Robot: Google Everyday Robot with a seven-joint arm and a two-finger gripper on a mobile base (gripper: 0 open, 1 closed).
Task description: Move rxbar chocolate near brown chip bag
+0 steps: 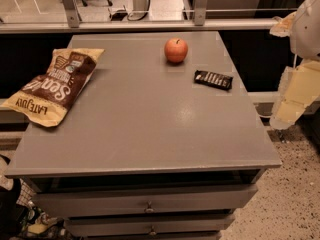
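The rxbar chocolate (213, 79), a small flat black bar with white lettering, lies on the grey table top (145, 119) at the right, just in front of and to the right of a red-orange apple (176, 50). The brown chip bag (54, 85), large and crinkled with tan-yellow ends, lies at the table's left edge, partly hanging over it. My gripper (292, 96) hangs off the table's right side, pale yellow below a white arm, to the right of the bar and not touching anything.
The table has drawers (147, 200) in its front face. A rail and glass partition (150, 19) run behind it. Speckled floor (290, 204) lies at the right. Dark clutter (20, 219) sits at the lower left.
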